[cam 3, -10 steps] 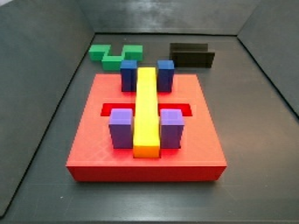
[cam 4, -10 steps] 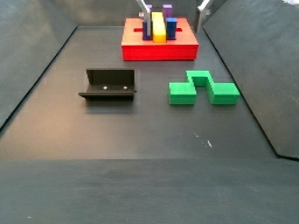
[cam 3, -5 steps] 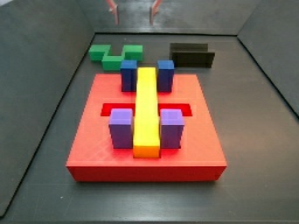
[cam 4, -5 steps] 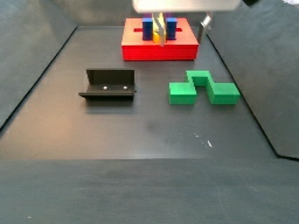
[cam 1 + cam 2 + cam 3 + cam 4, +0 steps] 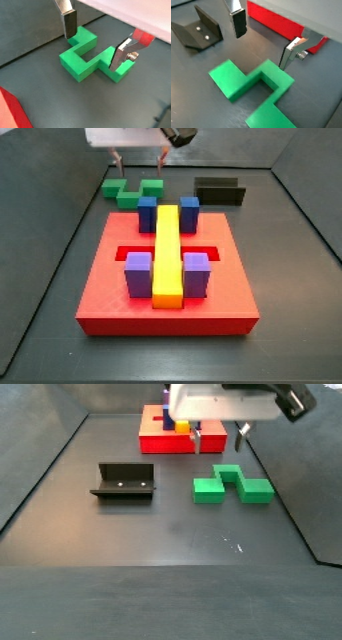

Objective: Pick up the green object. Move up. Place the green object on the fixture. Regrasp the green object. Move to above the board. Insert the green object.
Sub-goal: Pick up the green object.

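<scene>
The green object (image 5: 130,191) is a bright green stepped piece lying on the dark floor behind the board; it also shows in a side view (image 5: 230,486). My gripper (image 5: 221,436) hangs open above it, also in a side view (image 5: 140,160). In both wrist views the gripper (image 5: 95,40) (image 5: 264,39) is open, its silver fingers (image 5: 69,22) apart on either side over the green object (image 5: 87,62) (image 5: 251,90), holding nothing. The black fixture (image 5: 124,481) (image 5: 221,190) (image 5: 198,31) stands beside the green object. The red board (image 5: 120,293) (image 5: 167,442) (image 5: 278,26) bears the yellow bar.
The board carries a long yellow bar (image 5: 167,253), blue blocks (image 5: 189,210) and purple blocks (image 5: 139,273). Sloping dark walls (image 5: 54,248) enclose the floor on both sides.
My gripper has come down into both side views and moved from over the board to above the green object. The objects have not moved.
</scene>
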Robot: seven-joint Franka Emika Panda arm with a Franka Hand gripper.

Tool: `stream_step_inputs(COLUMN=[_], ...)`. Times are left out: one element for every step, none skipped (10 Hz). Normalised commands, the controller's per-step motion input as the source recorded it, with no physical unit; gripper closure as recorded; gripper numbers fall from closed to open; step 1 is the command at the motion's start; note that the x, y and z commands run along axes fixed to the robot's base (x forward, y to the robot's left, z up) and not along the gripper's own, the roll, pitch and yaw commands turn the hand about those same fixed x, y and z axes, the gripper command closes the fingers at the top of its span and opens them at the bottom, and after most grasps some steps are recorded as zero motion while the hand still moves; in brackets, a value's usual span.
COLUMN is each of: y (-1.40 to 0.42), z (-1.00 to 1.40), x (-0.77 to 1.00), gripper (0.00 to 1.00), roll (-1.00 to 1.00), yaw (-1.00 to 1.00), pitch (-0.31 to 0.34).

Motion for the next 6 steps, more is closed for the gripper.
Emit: stream_step_inputs(y=[0.00, 0.00, 0.00, 0.00, 0.00, 0.00], z=[-0.51, -0.47, -0.40, -0.28, -0.20, -0.09], x=[-0.30, -0.33, -0.32, -0.23, -0.14, 0.00], gripper=[0.00, 0.00, 0.00, 0.00, 0.00, 0.00], roll=[0.11, 0.16, 0.17, 0.12, 0.07, 0.02], yaw=[-0.03, -0.08, -0.13, -0.17, -0.16, -0.01], pitch=[-0.097, -0.071, -0.047, -0.031, -0.029, -0.016])
